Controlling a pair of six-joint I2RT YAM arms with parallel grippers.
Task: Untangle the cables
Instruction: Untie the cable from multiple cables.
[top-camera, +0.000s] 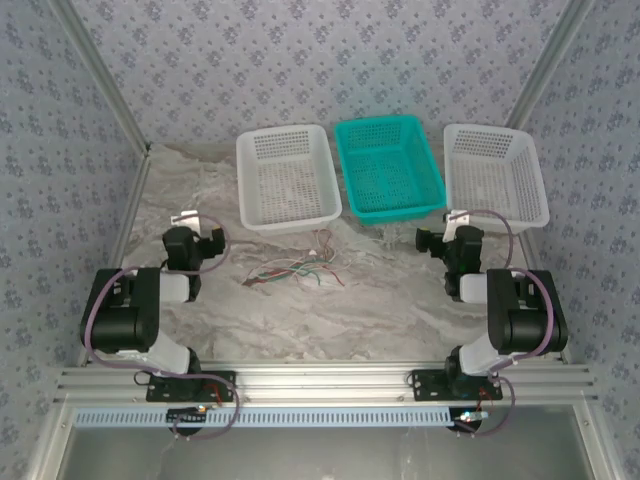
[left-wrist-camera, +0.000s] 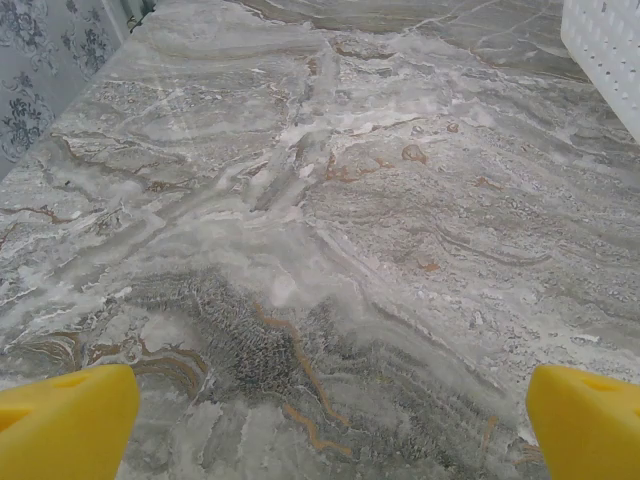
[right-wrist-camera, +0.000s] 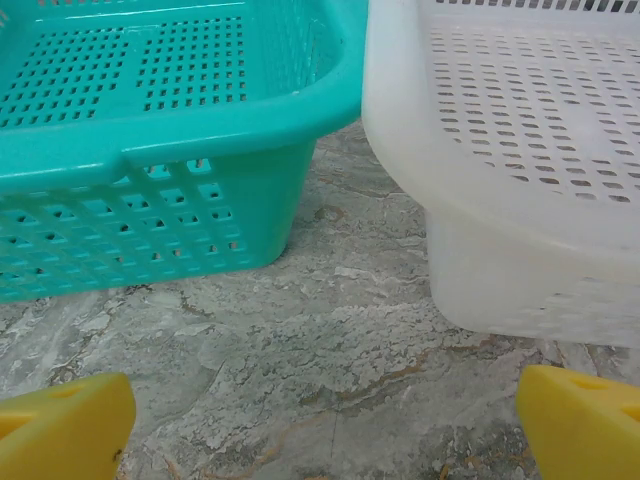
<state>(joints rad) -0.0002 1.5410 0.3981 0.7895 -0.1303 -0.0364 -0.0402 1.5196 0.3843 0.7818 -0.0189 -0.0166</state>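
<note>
Three baskets line the far side of the bench (top-camera: 400, 300): a white left basket (top-camera: 283, 134), a teal basket (top-camera: 377, 123) and a white right basket (top-camera: 486, 130) (probably one for each sorted wire). The cables (top-camera: 296, 270) lie in a loose red, green and whitish knot on the bench, just in front of the left basket and between the two arms. The left hand (left-wrist-camera: 325, 425) and right hand (right-wrist-camera: 322, 425) are spread wide and hold nothing. They flank the knot, seemingly ready to reach in.
</note>
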